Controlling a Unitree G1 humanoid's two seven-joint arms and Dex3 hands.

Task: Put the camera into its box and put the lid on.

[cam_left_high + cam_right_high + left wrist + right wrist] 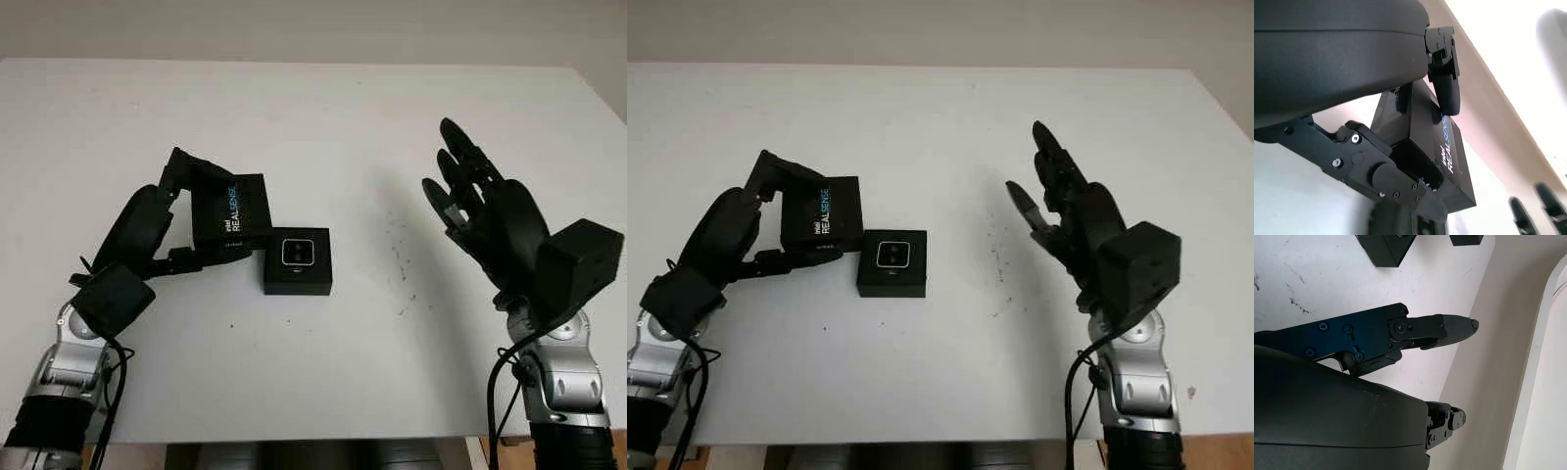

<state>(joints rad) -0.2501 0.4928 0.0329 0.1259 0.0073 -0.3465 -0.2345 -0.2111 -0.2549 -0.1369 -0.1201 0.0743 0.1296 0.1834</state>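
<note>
At left centre of the head views: left hand (162,220), black, arm entering from the lower left corner. Fingers clasped on the lid (231,207), a flat black square piece printed "REALSENSE" in white and blue. Lid is held tilted, its lower right corner just above and overlapping the upper left corner of the box (298,260).

Centre, just right of the lid: box, black, square, resting on the white table (313,108). Camera (297,252) sits inside it, a small dark square face with a pale outline, facing up. Box is uncovered.

Left wrist view: one finger (1445,83) presses the lid's printed top face while the thumb-side linkage (1371,169) braces the edge beneath; the lid's outer sides are visible here. The head views alone show the lid's position against the box.

Right of centre: faint dark scuff marks (402,264) on the table.

At right: right hand (480,211), black, arm rising from the lower right corner, palm turned toward the centre, fingers pointing to the upper part of the frame, holding nothing, released, well apart from the box. Right wrist view shows one of its fingers (1435,328) extended above the table.
</note>
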